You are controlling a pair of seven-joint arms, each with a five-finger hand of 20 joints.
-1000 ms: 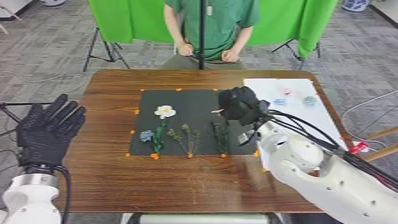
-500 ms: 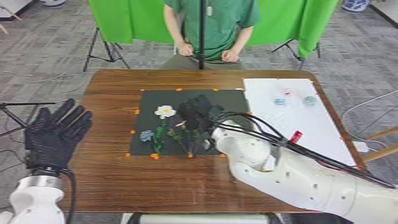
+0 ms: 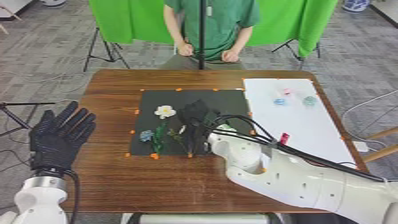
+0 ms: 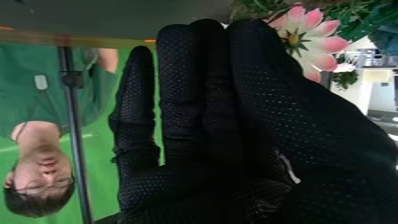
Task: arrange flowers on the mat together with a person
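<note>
At nine o'clock from the mat [image 3: 226, 100], our left hand [image 3: 62, 136] is spread and relaxed with nothing in it; we can leave it there, out of the way. On the mat, the blue flower [image 3: 147, 135] lies toward eight o'clock and the white flower [image 3: 164, 111] toward ten, with a green sprig [image 3: 175, 135] near seven.

Our right hand [image 3: 194, 116] is over the middle of the mat, its fingers together and nearly straight. We judge that the thumb pinches the pink flower [image 4: 302, 39] against them, though the pinch itself is hidden; the bloom pokes out beside the thumb. Placing this flower looks like the step in hand.

We would do well to choose the spot before letting go, turning the bloom toward twelve and the stem toward six, in keeping with the white flower. We should lower the whole hand gently until the stem touches the mat, then ease the thumb away first, so the bloom doesn't roll or hook on the glove. Lifting straight up would be kinder than sweeping toward nine, where we could drag the sprig or nudge the white flower. The white sheet [image 3: 284, 120] at three o'clock, with small pale pieces [image 3: 309, 100] toward its one o'clock, needs nothing from us during this placement.
</note>
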